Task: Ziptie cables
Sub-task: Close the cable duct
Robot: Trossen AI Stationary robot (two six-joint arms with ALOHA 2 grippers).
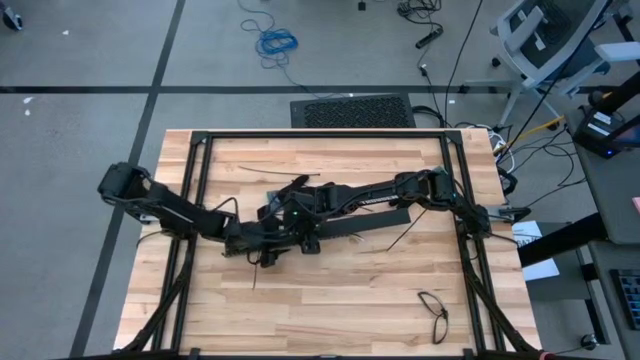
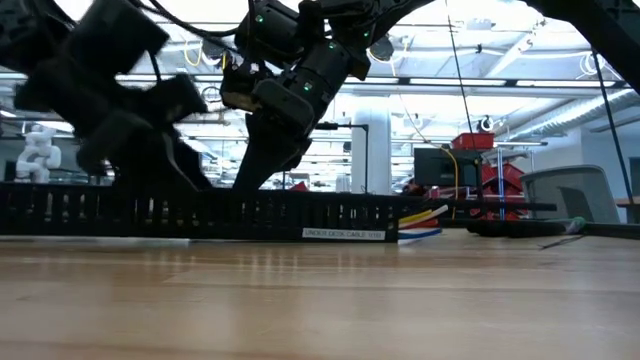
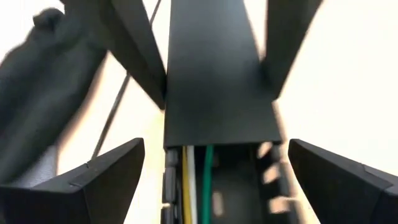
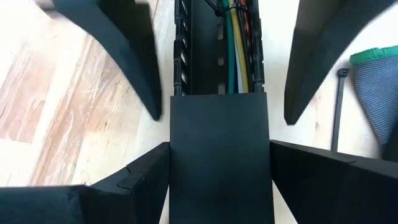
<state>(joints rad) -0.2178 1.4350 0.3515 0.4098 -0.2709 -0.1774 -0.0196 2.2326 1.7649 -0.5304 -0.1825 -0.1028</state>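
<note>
The left arm reached in from the table's left edge. The left gripper (image 1: pixel 268 232) sat low over the table's middle with its fingers (image 3: pixel 93 180) spread wide, holding nothing and straddling the slotted black cable duct (image 3: pixel 214 106).

The cables (image 3: pixel 196 180) lay inside the duct, side by side along its channel. Yellow, white and green strands were visible from the left wrist; green, yellow and a reddish one (image 4: pixel 237 43) from the right wrist. Their long axis followed the duct's, roughly left to right across the table in the high view with a slight tilt. In the low view coloured cable ends (image 2: pixel 422 222) stuck out of the duct's right end (image 2: pixel 350 215). A flat black lid (image 4: pixel 219 155) covered part of the channel; the cables emerged from under its edge.

The right gripper (image 1: pixel 312 205) met the left one over the duct, fingers (image 4: pixel 134 68) closed on either side of the lid, gripping it.

A thin black ziptie (image 4: pixel 337 106) lay on the wood beside the duct. Another black cable loop (image 1: pixel 433 310) lay near the front right corner, well apart.

The wooden table (image 1: pixel 340 290) had bare room in front of and behind the arms. Behind the table stood desks, monitors and a red cart (image 2: pixel 485 165) under ceiling lights.
</note>
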